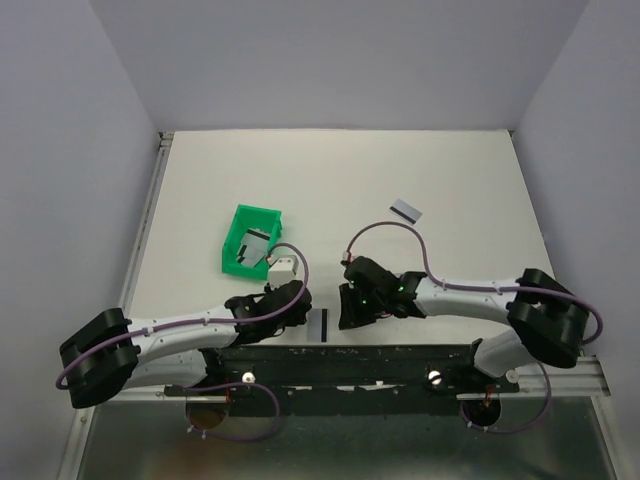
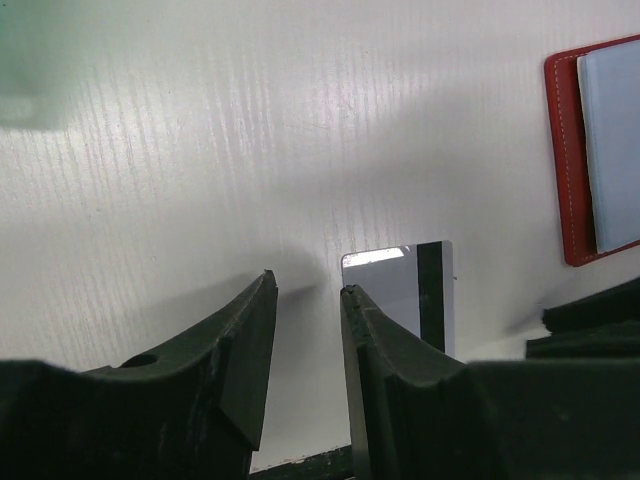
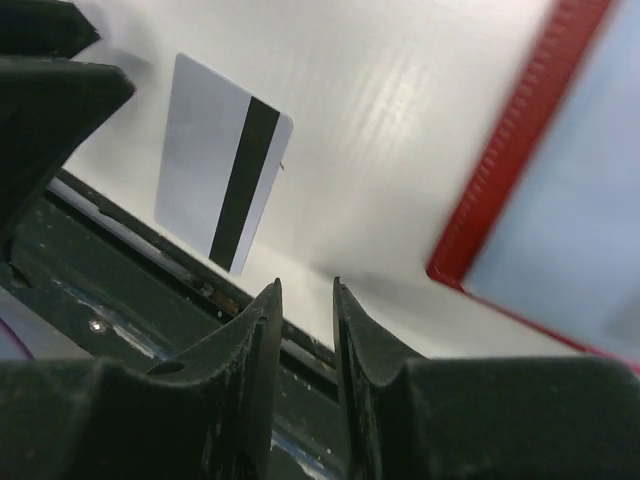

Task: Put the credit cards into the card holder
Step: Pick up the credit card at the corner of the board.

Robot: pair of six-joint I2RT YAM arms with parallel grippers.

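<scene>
Credit card [image 2: 400,290] flat on the table [image 1: 450,180] between my two grippers, neither holding anything.

My left gripper [image 2: 305,288] stands part open and empty, the card just beside its right finger. My right gripper [image 3: 305,285] shows a narrow empty gap too. The card holder [image 2: 566,150] lies open, blue side up, near that card on the right gripper's side. A second card [image 1: 405,210] lies farther out, and grey cards [image 1: 255,245] sit in the green tray [image 1: 236,232].
</scene>
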